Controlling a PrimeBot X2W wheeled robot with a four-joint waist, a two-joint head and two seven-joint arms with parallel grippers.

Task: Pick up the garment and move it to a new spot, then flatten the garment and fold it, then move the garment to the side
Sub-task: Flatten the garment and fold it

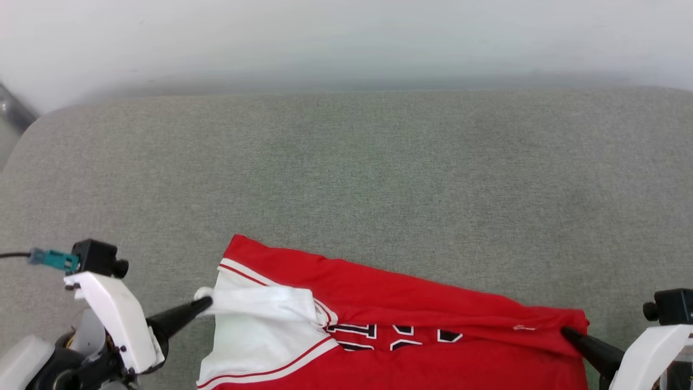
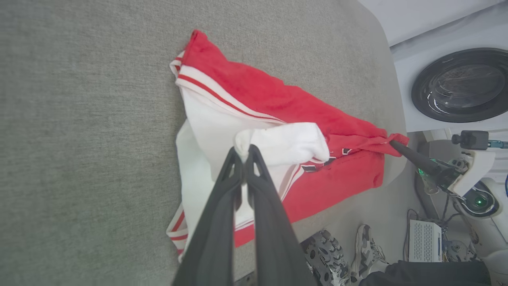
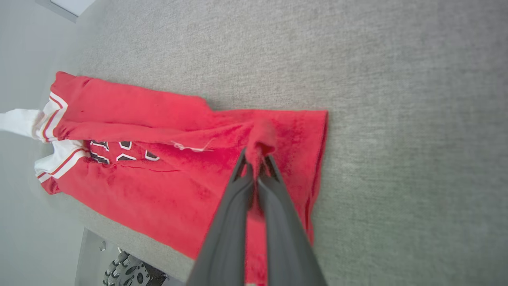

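The garment (image 1: 390, 303) is a red jersey with white sleeves and black lettering, lying partly folded at the near edge of the grey table (image 1: 346, 162). My left gripper (image 1: 204, 302) is shut on a bunched white sleeve at the garment's left end, and the pinch shows clearly on the left gripper (image 2: 245, 150) in the left wrist view. At the right end, my right gripper (image 1: 566, 331) is shut on the red hem corner. There the red cloth of the garment (image 3: 158, 171) puckers up between the tips of the right gripper (image 3: 258, 155). The garment (image 2: 278, 99) is stretched between both grips.
The grey felt-like table surface stretches far and wide beyond the garment. In the left wrist view, a washing machine door (image 2: 460, 85), a person's shoes (image 2: 367, 248) and a white box (image 2: 424, 240) sit past the table's rounded edge.
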